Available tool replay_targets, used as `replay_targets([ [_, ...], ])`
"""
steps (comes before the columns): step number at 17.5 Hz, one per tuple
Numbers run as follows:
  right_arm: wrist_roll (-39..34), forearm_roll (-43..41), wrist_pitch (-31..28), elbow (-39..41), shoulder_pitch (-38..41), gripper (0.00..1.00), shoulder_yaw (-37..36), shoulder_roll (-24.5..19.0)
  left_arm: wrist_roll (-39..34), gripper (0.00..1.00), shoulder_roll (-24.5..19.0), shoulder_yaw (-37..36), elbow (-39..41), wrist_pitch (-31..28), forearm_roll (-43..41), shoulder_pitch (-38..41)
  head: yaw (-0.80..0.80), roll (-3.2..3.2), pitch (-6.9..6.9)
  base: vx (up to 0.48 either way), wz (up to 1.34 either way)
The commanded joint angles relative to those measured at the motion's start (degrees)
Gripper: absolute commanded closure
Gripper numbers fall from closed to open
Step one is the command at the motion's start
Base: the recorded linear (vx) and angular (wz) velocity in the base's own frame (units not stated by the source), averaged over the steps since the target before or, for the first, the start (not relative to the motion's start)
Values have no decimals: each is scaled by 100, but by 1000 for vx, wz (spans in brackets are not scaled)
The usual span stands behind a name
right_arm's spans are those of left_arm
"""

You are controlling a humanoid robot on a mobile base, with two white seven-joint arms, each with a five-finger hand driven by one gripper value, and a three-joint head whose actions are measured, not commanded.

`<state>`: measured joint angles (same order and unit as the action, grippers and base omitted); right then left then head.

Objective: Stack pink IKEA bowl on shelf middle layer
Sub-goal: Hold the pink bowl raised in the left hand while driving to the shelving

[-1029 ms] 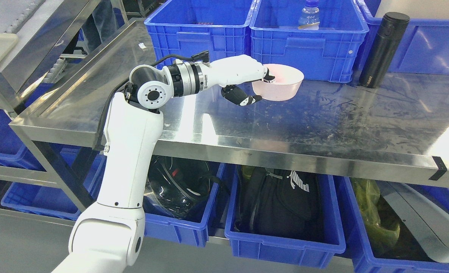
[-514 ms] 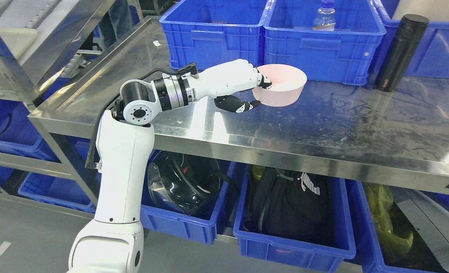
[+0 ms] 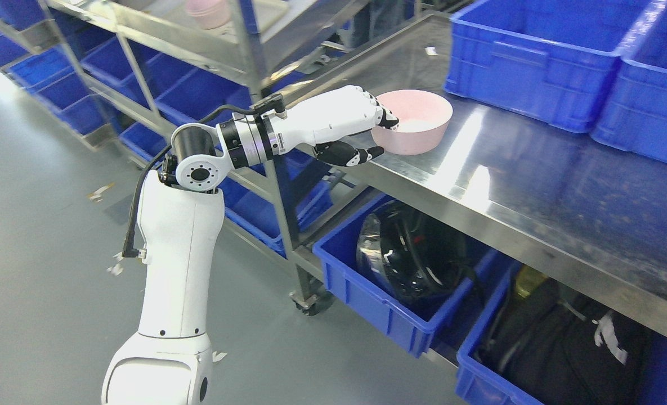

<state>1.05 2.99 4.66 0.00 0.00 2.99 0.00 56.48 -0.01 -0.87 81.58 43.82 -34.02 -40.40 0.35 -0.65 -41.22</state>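
My left hand (image 3: pixel 379 134) is shut on the near left rim of a pink bowl (image 3: pixel 415 124), fingers over the rim and thumb under the side. The bowl is held upright just above the left end of the steel table (image 3: pixel 513 185). A steel shelf rack (image 3: pixel 243 53) stands to the left of the table. Another pink bowl (image 3: pixel 208 11) sits on one of its layers at the top of the picture. The right arm is not in view.
Blue crates (image 3: pixel 536 62) stand at the back of the table. Under the table are blue bins (image 3: pixel 389 304) holding a black helmet (image 3: pixel 409 256) and a black bag (image 3: pixel 558 349). More blue bins fill the rack's lower layers (image 3: pixel 63 90). Grey floor lies to the left.
The whole picture has swung left, so the camera has turned toward the shelf rack. My left hand keeps its hold on the pink bowl, now over the table's left end.
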Motion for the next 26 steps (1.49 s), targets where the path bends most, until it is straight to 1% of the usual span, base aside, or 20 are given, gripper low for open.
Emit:
replay_targets([
  [1, 1, 0, 0, 100, 27, 0, 0, 100, -84, 98, -99, -203, 130, 4, 10, 75, 0, 0, 0, -1, 987],
  [13, 1, 0, 0, 100, 27, 0, 0, 100, -94, 97, -99, -247, 139, 4, 10, 76, 0, 0, -1, 75, 755],
  [20, 1, 0, 0, 100, 18, 0, 0, 100, -111, 97, -99, -238, 165, -5, 10, 76, 0, 0, -1, 193, 790],
  [26, 1, 0, 0, 100, 18, 0, 0, 100, -225, 97, -99, -238, 165, -5, 10, 84, 0, 0, -1, 268, 402],
])
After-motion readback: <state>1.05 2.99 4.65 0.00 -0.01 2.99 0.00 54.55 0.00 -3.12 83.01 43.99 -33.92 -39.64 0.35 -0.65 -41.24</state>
